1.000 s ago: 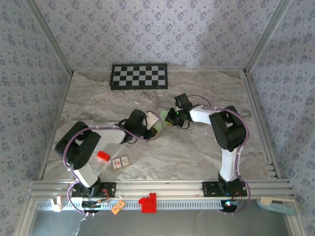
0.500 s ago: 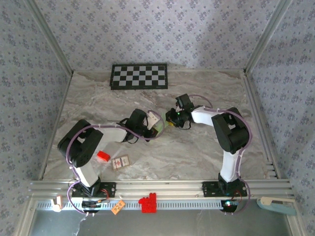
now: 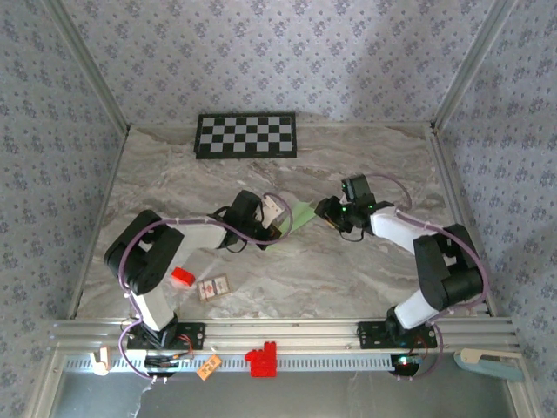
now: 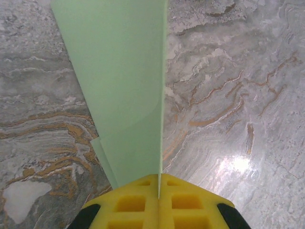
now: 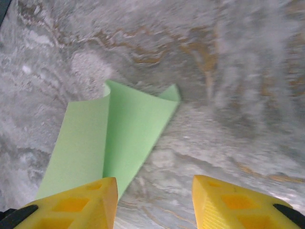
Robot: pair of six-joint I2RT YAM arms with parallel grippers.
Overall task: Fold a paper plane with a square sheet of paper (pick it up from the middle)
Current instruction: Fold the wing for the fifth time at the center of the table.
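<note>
The square sheet of paper (image 3: pixel 301 213) is pale green and folded into a long narrow shape along a centre crease. It lies low over the marble table, mid-table. My left gripper (image 3: pixel 278 214) is shut on its near end. In the left wrist view the yellow fingertips (image 4: pixel 138 202) meet on the crease edge, and the paper (image 4: pixel 121 90) runs away from my left gripper (image 4: pixel 158 175). My right gripper (image 3: pixel 331 212) stands open just right of the paper's far end, not touching it. In the right wrist view the paper (image 5: pixel 119 138) lies ahead and left of my right gripper (image 5: pixel 152 187).
A black-and-white checkerboard panel (image 3: pixel 245 135) lies at the back of the table. A small red block (image 3: pixel 182 277) and a small card (image 3: pixel 213 287) sit near the left arm's base. A red part (image 3: pixel 261 360) rests on the front rail. Metal frame rails run along both sides.
My right gripper has opened, let go of the paper and drawn back to the right. My left gripper stays shut on the paper, whose free end now points right.
</note>
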